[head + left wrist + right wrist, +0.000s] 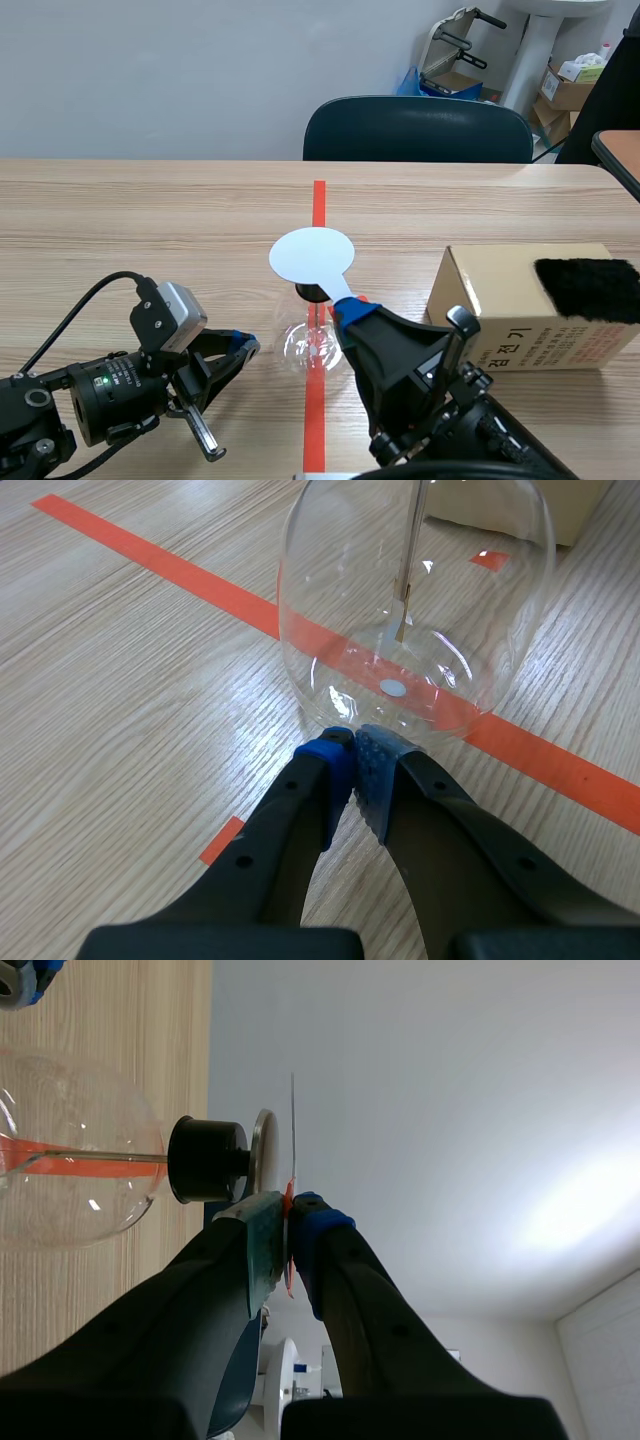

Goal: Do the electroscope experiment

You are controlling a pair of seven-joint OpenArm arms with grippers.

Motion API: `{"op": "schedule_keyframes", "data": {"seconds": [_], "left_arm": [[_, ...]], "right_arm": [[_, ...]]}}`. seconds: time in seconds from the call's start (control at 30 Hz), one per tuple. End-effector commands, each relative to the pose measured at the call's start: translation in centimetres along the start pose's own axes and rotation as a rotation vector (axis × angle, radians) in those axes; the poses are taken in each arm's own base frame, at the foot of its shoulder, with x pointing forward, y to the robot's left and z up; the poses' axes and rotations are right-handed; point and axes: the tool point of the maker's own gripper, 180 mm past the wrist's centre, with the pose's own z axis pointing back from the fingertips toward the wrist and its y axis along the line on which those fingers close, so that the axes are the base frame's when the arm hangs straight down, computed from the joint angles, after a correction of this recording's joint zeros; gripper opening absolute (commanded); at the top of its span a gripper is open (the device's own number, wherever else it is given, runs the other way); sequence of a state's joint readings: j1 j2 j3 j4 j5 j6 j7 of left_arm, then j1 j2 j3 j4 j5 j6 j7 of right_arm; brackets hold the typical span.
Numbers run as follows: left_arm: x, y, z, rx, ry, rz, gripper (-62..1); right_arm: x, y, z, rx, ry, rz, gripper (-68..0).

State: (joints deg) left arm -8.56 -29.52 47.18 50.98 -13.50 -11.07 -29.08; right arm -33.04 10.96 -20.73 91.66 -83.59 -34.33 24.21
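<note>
Now the right gripper (288,1225) pinches a thin white round disc (311,256) over the clear glass-flask electroscope (305,345); the left gripper (352,755) is closed and empty. Next probably: bring the disc closer, gently.

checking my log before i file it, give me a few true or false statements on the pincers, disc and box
The right pincer is shut on the white disc, by its handle. True.
The left pincer grips the glass flask. False: it is shut on nothing, beside the flask's base.
The black fur lies on the cardboard box. True.
The white disc rests on the cardboard box. False: it is held above the black stopper.
</note>
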Motion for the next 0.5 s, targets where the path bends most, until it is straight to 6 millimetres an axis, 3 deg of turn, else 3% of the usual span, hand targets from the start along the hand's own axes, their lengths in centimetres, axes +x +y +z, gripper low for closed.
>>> {"op": "schedule_keyframes", "data": {"seconds": [0.0, 0.27, 0.47], "left_arm": [[1.1, 0.2, -0.3, 0.006, -0.038, 0.002, -57.3], [0.7, -0.1, -0.2, 0.003, -0.028, 0.010, -57.3], [0.7, -0.1, -0.2, 0.003, -0.028, 0.010, -57.3]], "right_arm": [[-0.3, -0.7, -0.3, -0.028, -0.003, 0.022, -66.0], [-0.3, -0.7, -0.3, -0.028, -0.001, 0.022, -66.0], [-1.9, -0.8, -0.2, -0.029, 0.082, 0.021, -66.0]]}}
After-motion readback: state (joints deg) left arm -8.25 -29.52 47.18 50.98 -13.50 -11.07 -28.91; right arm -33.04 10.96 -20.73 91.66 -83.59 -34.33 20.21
